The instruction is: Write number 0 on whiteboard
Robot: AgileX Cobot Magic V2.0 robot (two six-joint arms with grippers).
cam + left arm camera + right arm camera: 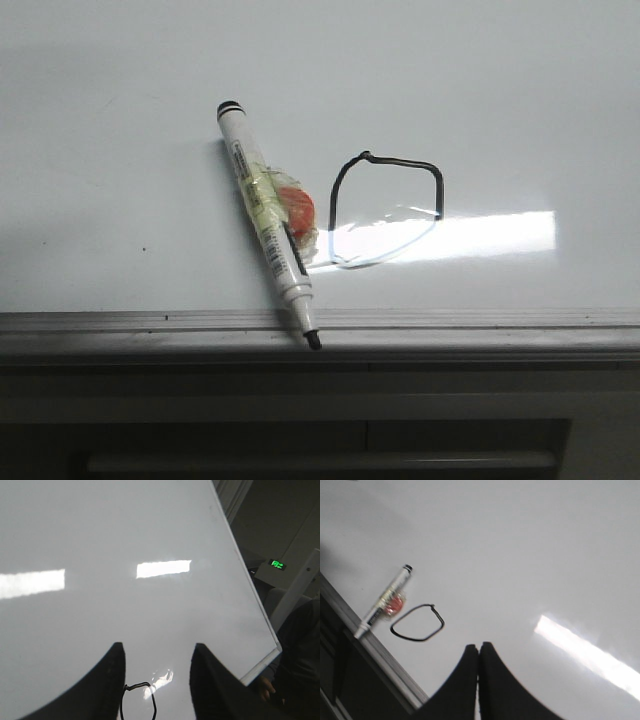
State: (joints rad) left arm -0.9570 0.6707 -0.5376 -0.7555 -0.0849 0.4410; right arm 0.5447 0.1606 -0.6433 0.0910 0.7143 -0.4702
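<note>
While the whiteboard (120, 90) fills nearly every view with its glossy white face, the number 0 (388, 208) sits as a thin black, squarish loop with a small kink at its upper corner, close to the board's grey ridged frame edge (480, 325). Part of the loop's lower side crosses a bright glare patch (470, 235) and looks washed out there. Just beside the number 0, on its left in the front view, lies a marker pen (266, 228), white-bodied with a black-ringed end pointing away from the frame and its dark tip (312, 341) reaching over the frame edge. Yellowish tape and an orange-red lump (296, 210) are wrapped around the pen's middle, on the side facing the number 0. Pen and loop are near each other but not touching.

From the left wrist view, the left gripper (156, 680) hangs over the board with its dark fingers (112, 680) spread wide apart, holding nothing; the number 0 (139, 700) shows partly in the gap between them. From the right wrist view, the right gripper (479, 680) has its fingers (460, 685) pressed together with nothing between them, and the number 0 (417, 623) and the marker pen (385, 601) lie well ahead of it, beside the frame edge (380, 655).
</note>
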